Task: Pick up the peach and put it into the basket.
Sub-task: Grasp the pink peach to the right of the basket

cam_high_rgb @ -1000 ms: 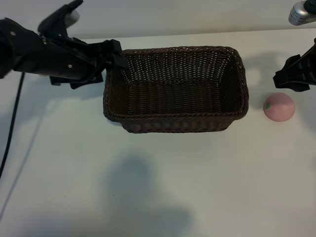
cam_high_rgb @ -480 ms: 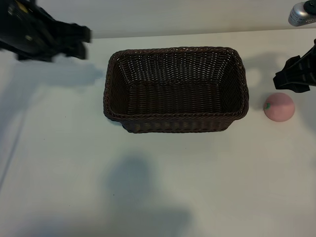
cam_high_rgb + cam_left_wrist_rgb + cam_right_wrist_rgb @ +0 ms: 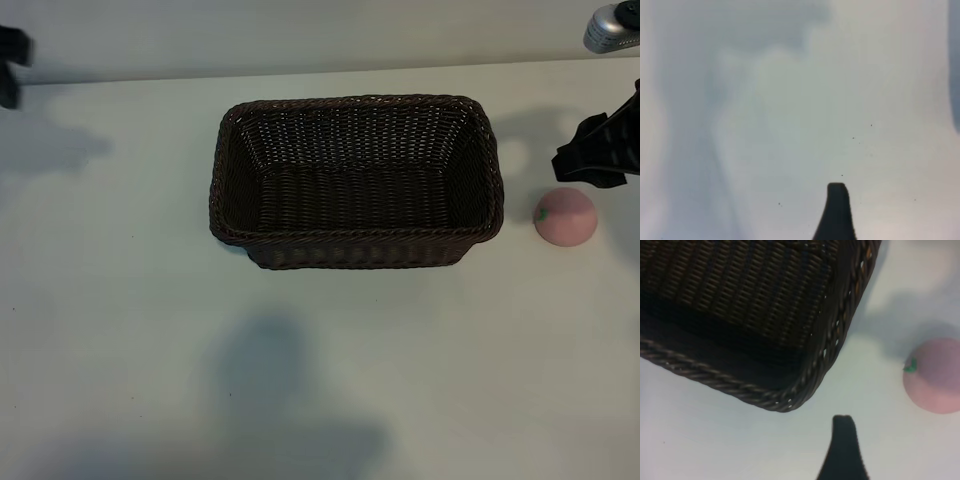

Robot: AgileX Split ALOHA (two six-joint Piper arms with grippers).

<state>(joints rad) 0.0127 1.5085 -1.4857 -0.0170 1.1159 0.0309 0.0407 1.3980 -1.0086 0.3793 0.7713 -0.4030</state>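
The right wrist view caught the small pale-pink round peach (image 3: pixel 934 381) on the white table (image 3: pixel 120 300) just beside the dark-brown woven wicker basket (image 3: pixel 790 390), while the left wrist view only had bare tabletop. The right gripper (image 3: pixel 598 155) hung near the peach holding nothing, its fingers' spread impossible to tell. Since a second earlier, the left gripper (image 3: pixel 10 60) had pulled off the basket's rim to the exterior view's far-left edge, fingers unreadable.

Basket mid-table, peach off to its right

The dark wicker basket (image 3: pixel 355 180) sits empty on the white table (image 3: pixel 300 380). The pink peach (image 3: pixel 565 216) lies on the table just right of it, apart. The right gripper (image 3: pixel 600 155) hangs just beyond the peach; the left arm (image 3: pixel 10 60) shows only at the far-left edge.
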